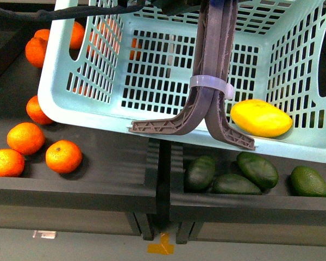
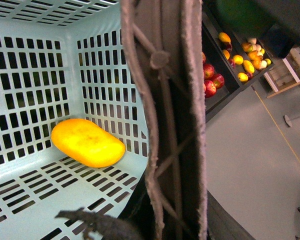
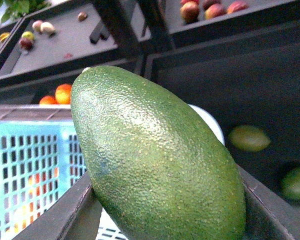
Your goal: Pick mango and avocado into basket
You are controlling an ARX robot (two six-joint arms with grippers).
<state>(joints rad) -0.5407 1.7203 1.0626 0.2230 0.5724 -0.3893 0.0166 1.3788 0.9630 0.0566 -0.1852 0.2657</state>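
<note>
The light teal basket (image 1: 98, 117) hangs tilted above the fruit shelves, held by my left gripper's grey-brown fingers (image 1: 212, 70) tied with a white zip tie (image 1: 209, 84). My left gripper is shut on the basket; its jaws show plainly. The yellow mango (image 1: 261, 117) lies inside the basket at its right corner, also seen in the left wrist view (image 2: 87, 142). My right gripper is shut on a large green avocado (image 3: 155, 160) that fills the right wrist view, next to the basket's wall (image 3: 30, 165). My left gripper shows in the front view.
Several oranges (image 1: 63, 156) lie in the left black bin under the basket. Several dark green avocados (image 1: 257, 169) lie in the right bin. Further shelves hold red and yellow fruit (image 2: 212, 80). Grey floor (image 2: 250, 165) lies to one side.
</note>
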